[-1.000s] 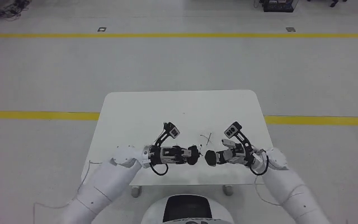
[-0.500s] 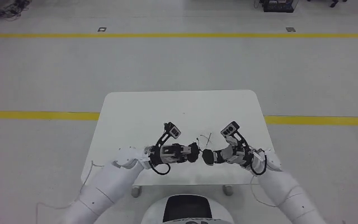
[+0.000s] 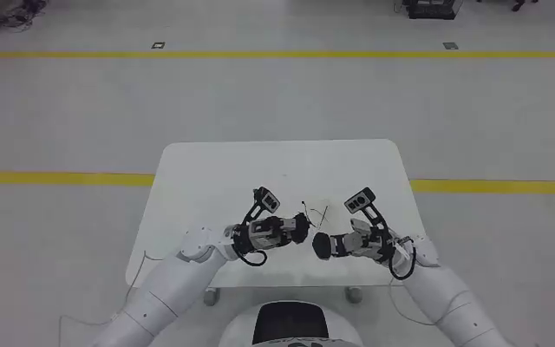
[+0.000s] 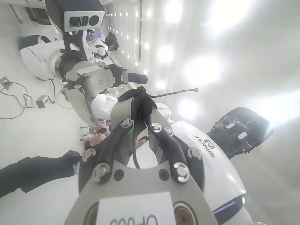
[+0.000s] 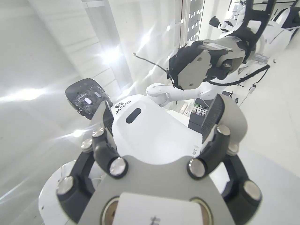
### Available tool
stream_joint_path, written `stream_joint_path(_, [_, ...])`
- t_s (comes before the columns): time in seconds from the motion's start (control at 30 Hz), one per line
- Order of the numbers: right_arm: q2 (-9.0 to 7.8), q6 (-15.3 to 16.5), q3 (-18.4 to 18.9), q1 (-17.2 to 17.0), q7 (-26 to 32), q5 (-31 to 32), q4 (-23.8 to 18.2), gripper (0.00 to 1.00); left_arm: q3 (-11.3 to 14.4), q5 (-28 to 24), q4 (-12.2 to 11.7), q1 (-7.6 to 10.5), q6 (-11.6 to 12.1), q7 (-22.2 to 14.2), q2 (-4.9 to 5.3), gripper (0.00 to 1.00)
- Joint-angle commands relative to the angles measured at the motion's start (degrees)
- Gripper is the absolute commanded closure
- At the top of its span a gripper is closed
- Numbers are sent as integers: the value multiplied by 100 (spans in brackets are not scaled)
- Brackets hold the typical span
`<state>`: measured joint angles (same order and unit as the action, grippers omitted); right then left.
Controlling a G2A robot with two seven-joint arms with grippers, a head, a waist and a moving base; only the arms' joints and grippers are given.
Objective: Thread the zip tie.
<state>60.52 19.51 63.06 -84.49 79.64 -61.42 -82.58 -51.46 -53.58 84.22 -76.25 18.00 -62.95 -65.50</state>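
While the left fingers point(image 4: 120, 111) are clamped on the zip tie point(image 4: 173, 92), held above the tabletop point(image 3: 260, 165), its free end juts into open air. The right fingers point(image 5: 212, 115) stand wide apart, empty, just beside. No closed loop shows; threading is judged not yet done.

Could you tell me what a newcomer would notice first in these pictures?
The left gripper is shut on a thin black zip tie, its free end jutting out above the near half of the white table. Facing it close by, the right gripper stands wide open and empty.
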Motion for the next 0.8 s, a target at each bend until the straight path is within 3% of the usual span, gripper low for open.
stream_joint_path(0.0, [1, -3, 1, 0, 0, 1, 2, 0, -10, 207, -32, 54, 21, -29, 10, 100])
stream_joint_path(0.2, [12, -65, -12, -2, -181, 60, -98, 0, 6, 225, 1, 43, -10, 62, 6, 100])
stream_joint_path(0.37, [54, -47, 32, 23, -119, -191, -119, 0, 13, -262, 27, -45, -78, -35, -17, 100])
stream_joint_path(0.6, [119, -121, -4, 146, -61, -274, 25, 43, 0, -510, -78, -18, -141, -308, -33, 100])
stream_joint_path(0.67, [135, -134, -14, 171, -56, -273, 44, 51, 2, -494, -98, -8, -153, -320, -35, 100])
stream_joint_path(0.77, [159, -167, -41, 209, -75, -206, 70, 54, 17, -423, -122, 9, -173, -311, -39, 100])
